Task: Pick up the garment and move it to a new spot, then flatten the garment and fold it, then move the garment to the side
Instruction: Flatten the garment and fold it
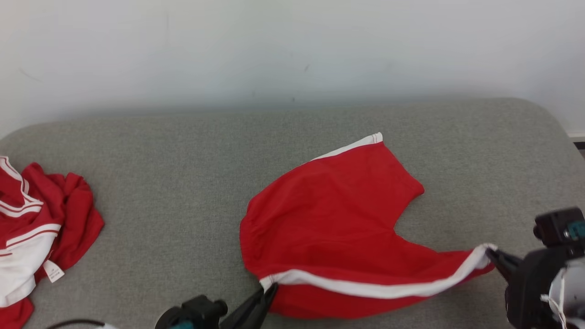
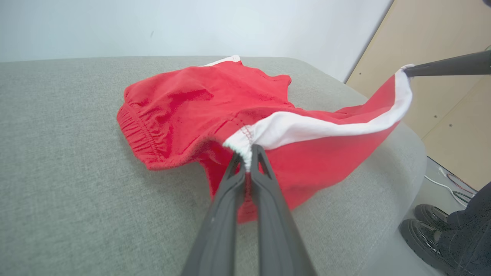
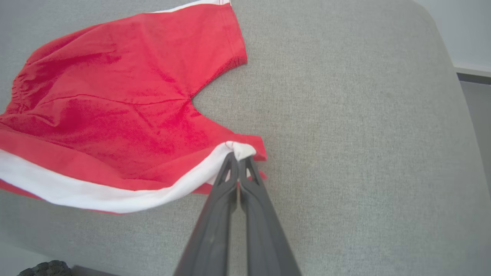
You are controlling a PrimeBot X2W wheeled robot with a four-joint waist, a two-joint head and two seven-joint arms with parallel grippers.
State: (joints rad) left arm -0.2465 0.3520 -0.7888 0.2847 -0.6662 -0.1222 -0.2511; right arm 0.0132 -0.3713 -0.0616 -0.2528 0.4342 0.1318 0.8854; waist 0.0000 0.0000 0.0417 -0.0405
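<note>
Likely a test lab: grey upholstered bench (image 1: 183, 183) against a bare white wall (image 1: 274, 45), loose cables (image 2: 445, 186) beside it.

Legible text: none. White label (image 1: 54, 271), sewn to the crumpled red-and-white garment (image 1: 41, 228) at the head view's left: faint dark print, too small to read. On the red shorts (image 1: 329, 219): no readable marking.
</note>
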